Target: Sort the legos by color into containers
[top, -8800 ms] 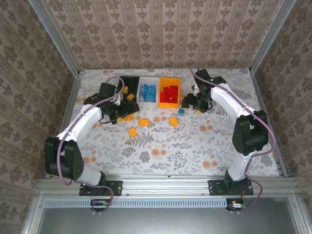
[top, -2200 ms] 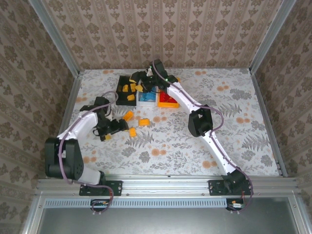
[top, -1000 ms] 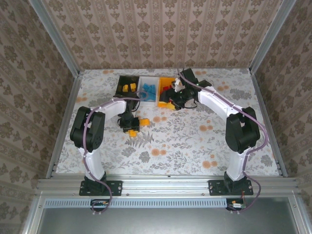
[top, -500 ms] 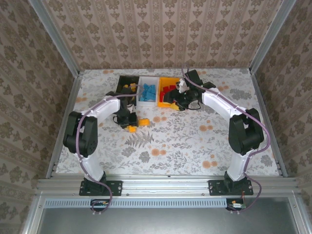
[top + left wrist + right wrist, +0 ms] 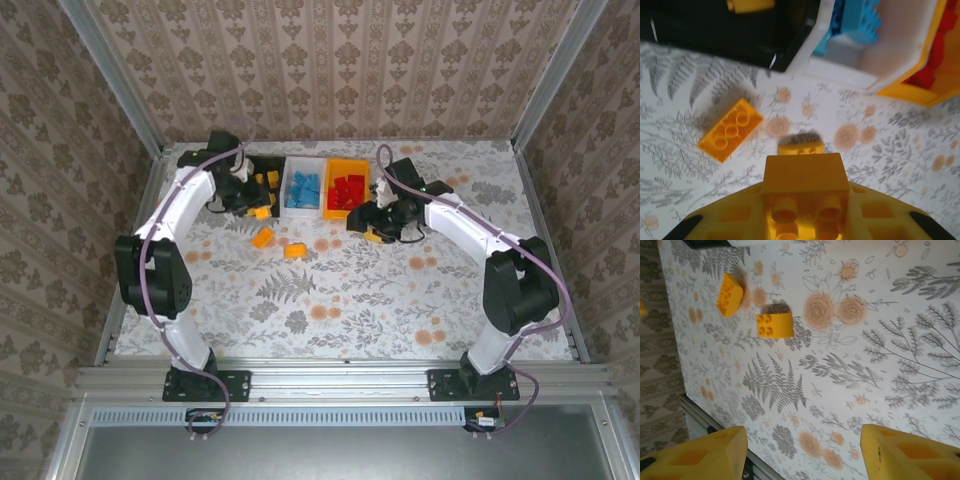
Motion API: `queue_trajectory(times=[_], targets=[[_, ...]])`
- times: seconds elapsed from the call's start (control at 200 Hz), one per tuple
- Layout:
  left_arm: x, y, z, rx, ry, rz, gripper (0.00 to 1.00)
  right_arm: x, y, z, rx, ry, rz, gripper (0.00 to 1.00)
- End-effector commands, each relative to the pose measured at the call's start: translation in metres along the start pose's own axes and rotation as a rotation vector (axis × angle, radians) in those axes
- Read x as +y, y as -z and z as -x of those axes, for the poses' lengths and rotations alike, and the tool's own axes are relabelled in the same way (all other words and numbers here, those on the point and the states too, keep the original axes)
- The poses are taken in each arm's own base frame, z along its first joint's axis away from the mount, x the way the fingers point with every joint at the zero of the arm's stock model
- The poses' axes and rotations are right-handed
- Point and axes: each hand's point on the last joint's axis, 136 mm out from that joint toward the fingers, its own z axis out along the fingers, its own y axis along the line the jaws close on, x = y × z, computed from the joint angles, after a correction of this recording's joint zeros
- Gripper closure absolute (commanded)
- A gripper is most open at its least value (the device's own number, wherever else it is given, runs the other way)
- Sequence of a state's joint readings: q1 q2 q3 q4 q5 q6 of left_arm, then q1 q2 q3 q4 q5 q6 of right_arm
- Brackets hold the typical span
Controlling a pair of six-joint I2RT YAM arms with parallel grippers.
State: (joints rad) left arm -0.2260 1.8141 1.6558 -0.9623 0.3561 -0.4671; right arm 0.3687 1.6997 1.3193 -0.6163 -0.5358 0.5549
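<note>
**Operator:** What was the condition of the left gripper [image 5: 250, 203]?

**Technician:** It was clamped on one yellow brick [image 5: 805, 172], held above the table [image 5: 900, 145] just in front of the black bin [image 5: 715, 30].

**Operator:** And the right gripper [image 5: 805, 452]?

**Technician:** Its fingers stood apart with nothing between them. A loose yellow brick [image 5: 730, 287] and a second loose brick [image 5: 774, 325] lay on the table near the bins. Blue bricks [image 5: 852, 20] sat in the white bin [image 5: 900, 50], and red bricks [image 5: 348, 190] in the orange bin [image 5: 910, 92].
</note>
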Motion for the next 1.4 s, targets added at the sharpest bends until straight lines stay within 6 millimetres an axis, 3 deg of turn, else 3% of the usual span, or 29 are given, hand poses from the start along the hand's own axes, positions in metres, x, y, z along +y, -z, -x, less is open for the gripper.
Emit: queue_trajectory(times=[0.0, 0.26, 0.63, 1.04, 1.18, 1.395], targets=[[0.001, 0.002, 0.011, 0.024, 0.016, -0.006, 0.72, -0.010, 0.013, -0.010, -0.005, 0.040, -0.058, 0.37], [0.001, 0.004, 0.047, -0.021, 0.010, -0.006, 0.72, -0.018, 0.021, -0.026, 0.004, 0.033, -0.081, 0.36], [0.002, -0.008, 0.073, -0.038, -0.019, 0.016, 0.71, -0.032, 0.031, -0.051, 0.030, 0.014, -0.122, 0.36], [0.029, -0.049, 0.103, -0.008, -0.068, 0.124, 0.71, -0.036, 0.042, -0.072, 0.027, -0.022, -0.138, 0.35], [0.035, -0.066, 0.116, -0.008, -0.049, 0.112, 0.63, -0.037, 0.052, -0.080, 0.005, -0.036, -0.143, 0.35], [0.033, -0.064, 0.129, -0.043, -0.044, 0.097, 0.34, -0.037, 0.057, -0.085, 0.013, -0.039, -0.151, 0.34]])
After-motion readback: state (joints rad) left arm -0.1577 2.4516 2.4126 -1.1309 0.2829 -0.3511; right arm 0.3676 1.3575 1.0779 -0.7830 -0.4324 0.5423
